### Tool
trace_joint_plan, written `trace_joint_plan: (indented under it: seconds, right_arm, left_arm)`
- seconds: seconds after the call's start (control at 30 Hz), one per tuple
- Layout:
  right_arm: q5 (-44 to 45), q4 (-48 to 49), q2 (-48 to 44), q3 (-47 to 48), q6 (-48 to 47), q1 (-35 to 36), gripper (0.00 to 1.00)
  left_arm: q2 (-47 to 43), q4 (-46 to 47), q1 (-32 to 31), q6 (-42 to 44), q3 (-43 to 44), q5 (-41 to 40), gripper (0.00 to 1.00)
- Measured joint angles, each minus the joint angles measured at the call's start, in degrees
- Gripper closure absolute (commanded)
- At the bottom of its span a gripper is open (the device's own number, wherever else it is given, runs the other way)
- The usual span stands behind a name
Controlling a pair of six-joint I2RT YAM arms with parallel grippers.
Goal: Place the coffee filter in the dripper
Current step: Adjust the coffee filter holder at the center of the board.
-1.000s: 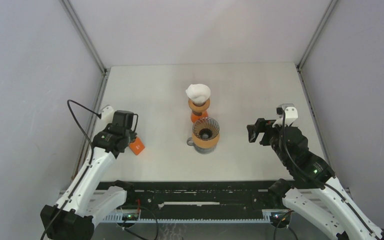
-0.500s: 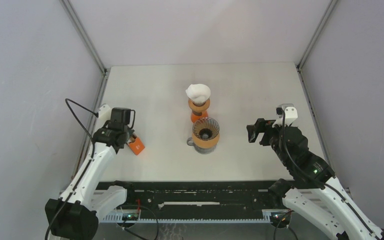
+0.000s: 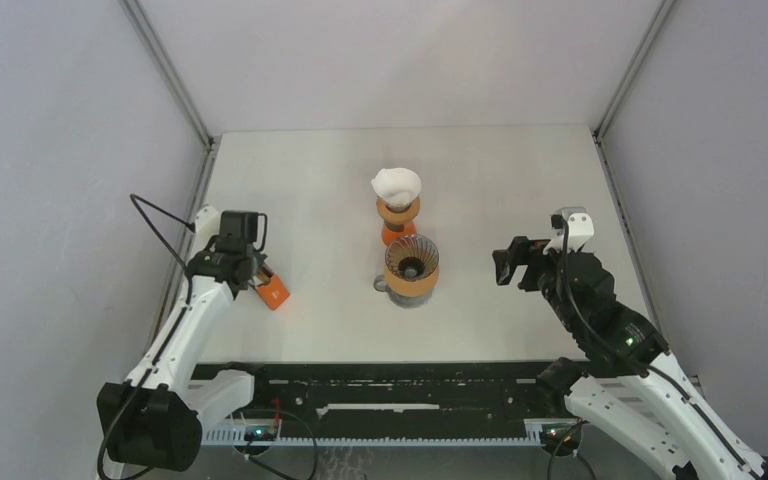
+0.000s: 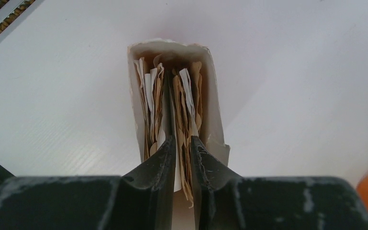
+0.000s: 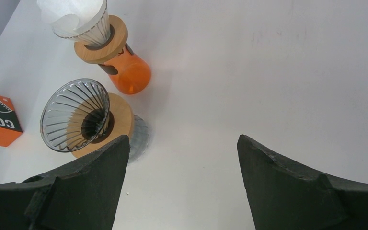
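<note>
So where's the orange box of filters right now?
In the top view, the orange filter box lies on the table's left side, left of the empty glass dripper, with the left tool at its open end.

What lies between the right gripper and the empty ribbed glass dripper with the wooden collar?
Only bare white tabletop separates right gripper from glass dripper, per the top external view.

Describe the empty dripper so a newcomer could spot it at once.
At the middle of the white table, two drippers stand one behind the other. Take the nearer dripper, the lower one in the top view. The far dripper holds a white filter; this one's ribbed glass cone is empty.
</note>
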Motion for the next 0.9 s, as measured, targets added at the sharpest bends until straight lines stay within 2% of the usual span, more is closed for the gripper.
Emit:
trace_joint_plan:
  seconds: [0.9]
  right_arm:
    - [0.00, 0.00, 0.61, 0.00, 0.00, 0.00, 0.10]
  left_arm:
    - [1.40, -1.07, 0.57, 0.46, 0.00, 0.37, 0.82]
